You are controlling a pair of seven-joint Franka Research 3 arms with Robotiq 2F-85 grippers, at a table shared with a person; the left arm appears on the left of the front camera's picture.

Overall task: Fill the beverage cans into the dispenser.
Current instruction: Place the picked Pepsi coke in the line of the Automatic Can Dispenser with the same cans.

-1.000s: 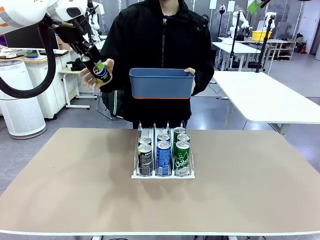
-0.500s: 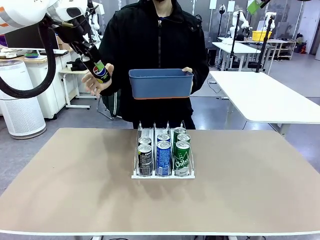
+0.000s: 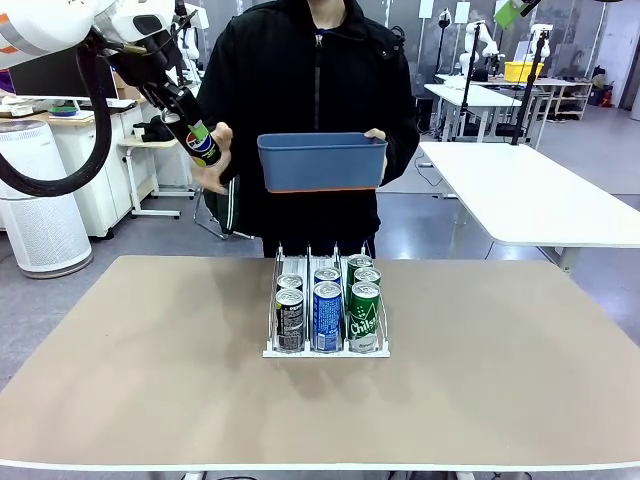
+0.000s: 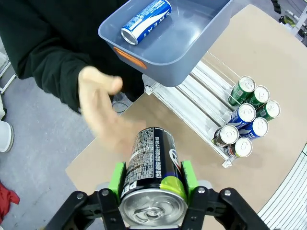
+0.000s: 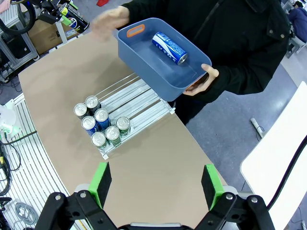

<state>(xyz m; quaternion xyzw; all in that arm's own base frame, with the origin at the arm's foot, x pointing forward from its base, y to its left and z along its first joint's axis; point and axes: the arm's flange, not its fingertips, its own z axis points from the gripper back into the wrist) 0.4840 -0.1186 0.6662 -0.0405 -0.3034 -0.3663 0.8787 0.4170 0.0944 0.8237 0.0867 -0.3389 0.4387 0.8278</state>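
Front view: dispenser [image 3: 324,353] sits at the table's back edge.

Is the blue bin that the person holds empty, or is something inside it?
Not empty. The blue bin holds one blue-and-white can, which lies on its side on the bin's floor.

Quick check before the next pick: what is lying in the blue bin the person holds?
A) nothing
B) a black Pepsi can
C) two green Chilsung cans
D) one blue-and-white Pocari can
D: a single Pocari can lies on its side in the blue bin; the black Pepsi can is clamped in the left tool instead.
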